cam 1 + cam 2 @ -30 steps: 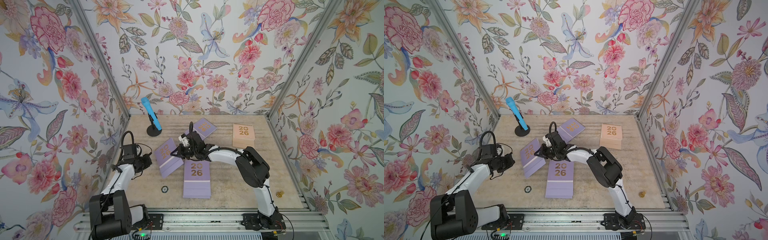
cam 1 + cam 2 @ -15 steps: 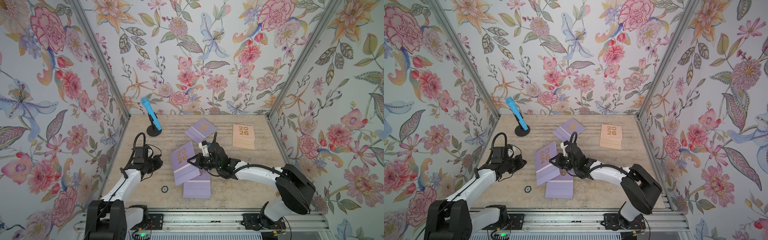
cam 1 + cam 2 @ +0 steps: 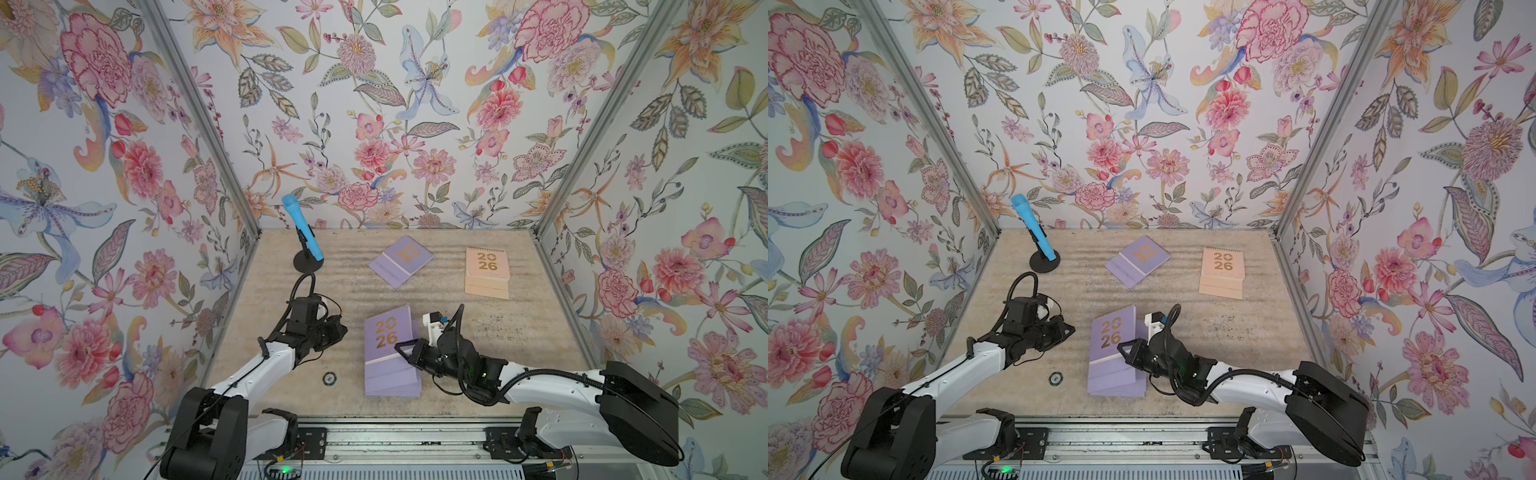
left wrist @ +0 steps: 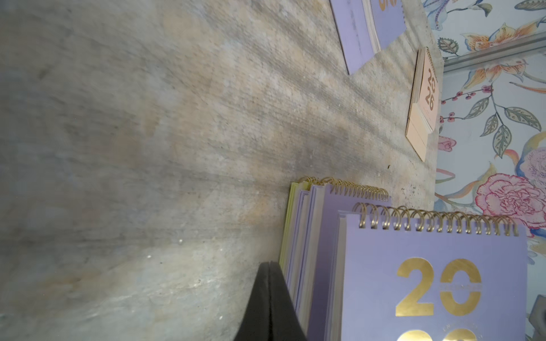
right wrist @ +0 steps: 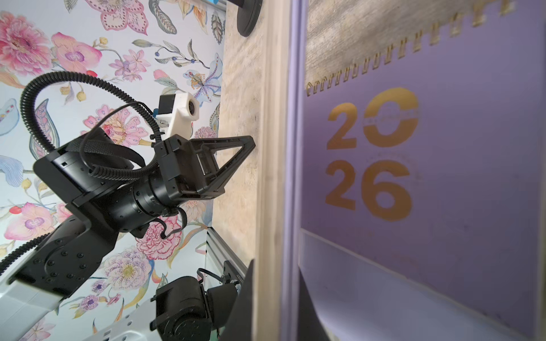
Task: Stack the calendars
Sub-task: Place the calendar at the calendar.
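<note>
Where the table (image 3: 498, 340) nears its front edge, the stack (image 3: 390, 380) lies flat, with its long axis running front to back. The right claw (image 3: 401, 350) is clamped on the right side edge of the top calendar (image 3: 388, 336), a lavender one. The right wrist view shows that edge pinched between the black fingers (image 5: 245, 304).

The top calendar sits over the stack with its gold spiral toward the back wall, so its "20 26" reads upright from the front. Its long axis runs front to back, skewed a little off the stack's line. Whether it rests on the stack or hangs just above it cannot be told.

In the left wrist view, the yellow-green calendar (image 4: 286, 224) is lowest in the stack, with lavender ones above it. Their spirals are all on the same far side.

The left claw (image 3: 337, 328) has its fingers together and holds nothing. It points at the stack's left side from just beside it; contact cannot be told.

A loose lavender calendar (image 3: 401, 261) lies flat toward the back middle. It is turned diagonally, with its spiral toward the back right. The peach calendar (image 3: 487, 272) lies flat toward the back right, with its spiral toward the back wall and its long axis front to back. Both lie well apart from the stack.

A microphone (image 3: 302, 226) stands at the back left. A small disc (image 3: 329, 378) lies near the stack's left.
</note>
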You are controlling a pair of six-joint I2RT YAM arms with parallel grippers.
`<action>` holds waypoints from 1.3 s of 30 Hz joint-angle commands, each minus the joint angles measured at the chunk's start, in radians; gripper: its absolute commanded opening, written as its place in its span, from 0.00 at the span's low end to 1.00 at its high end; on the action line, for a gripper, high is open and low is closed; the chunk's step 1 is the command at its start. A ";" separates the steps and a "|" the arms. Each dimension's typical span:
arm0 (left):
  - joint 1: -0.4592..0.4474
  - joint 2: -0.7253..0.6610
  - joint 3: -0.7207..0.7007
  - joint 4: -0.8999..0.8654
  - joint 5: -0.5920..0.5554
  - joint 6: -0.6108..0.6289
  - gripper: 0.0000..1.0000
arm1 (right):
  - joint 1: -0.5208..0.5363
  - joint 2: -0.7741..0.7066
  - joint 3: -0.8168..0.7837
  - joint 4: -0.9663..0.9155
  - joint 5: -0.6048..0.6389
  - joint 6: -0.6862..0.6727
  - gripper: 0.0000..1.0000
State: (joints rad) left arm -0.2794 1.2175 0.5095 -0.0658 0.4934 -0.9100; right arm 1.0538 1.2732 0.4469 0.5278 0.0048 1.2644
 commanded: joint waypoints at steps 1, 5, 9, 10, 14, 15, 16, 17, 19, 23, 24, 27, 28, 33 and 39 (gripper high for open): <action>-0.052 0.019 -0.025 0.077 -0.014 -0.077 0.00 | 0.007 -0.022 -0.035 0.177 0.060 0.040 0.07; -0.082 0.028 -0.023 0.089 -0.026 -0.092 0.00 | 0.005 -0.007 -0.059 0.228 0.055 0.043 0.07; -0.094 0.037 -0.014 0.080 -0.026 -0.087 0.00 | -0.001 0.010 -0.081 0.267 0.045 0.047 0.08; -0.096 0.037 -0.016 0.080 -0.029 -0.089 0.00 | -0.004 0.016 -0.084 0.281 0.040 0.048 0.08; -0.107 0.039 -0.024 0.090 -0.032 -0.099 0.00 | -0.018 0.037 -0.085 0.302 0.020 0.052 0.08; -0.109 0.040 -0.024 0.091 -0.035 -0.100 0.00 | -0.022 0.044 -0.085 0.307 0.012 0.054 0.08; -0.113 0.042 -0.023 0.093 -0.036 -0.103 0.00 | -0.024 0.051 -0.086 0.315 0.006 0.056 0.08; -0.117 0.043 -0.023 0.097 -0.036 -0.105 0.00 | -0.027 0.059 -0.085 0.320 0.001 0.058 0.08; -0.126 0.048 -0.021 0.100 -0.039 -0.109 0.00 | -0.031 0.070 -0.088 0.332 -0.005 0.059 0.08; -0.142 0.054 -0.020 0.099 -0.046 -0.112 0.00 | -0.043 0.095 -0.097 0.355 -0.021 0.067 0.08; -0.144 0.055 -0.020 0.099 -0.049 -0.112 0.00 | -0.044 0.100 -0.098 0.358 -0.027 0.068 0.08; -0.152 0.058 -0.023 0.102 -0.053 -0.116 0.00 | -0.048 0.115 -0.100 0.371 -0.034 0.073 0.08; -0.154 0.060 -0.025 0.106 -0.054 -0.116 0.00 | -0.049 0.119 -0.102 0.371 -0.036 0.073 0.09; -0.165 0.069 -0.031 0.116 -0.056 -0.122 0.00 | -0.052 0.130 -0.115 0.382 -0.037 0.080 0.09; -0.176 0.080 -0.029 0.125 -0.059 -0.128 0.00 | -0.054 0.151 -0.125 0.394 -0.041 0.087 0.15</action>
State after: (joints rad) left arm -0.4412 1.2873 0.4904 0.0326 0.4629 -1.0199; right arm 1.0042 1.4136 0.3267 0.8448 -0.0269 1.3308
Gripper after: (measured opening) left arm 0.047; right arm 0.144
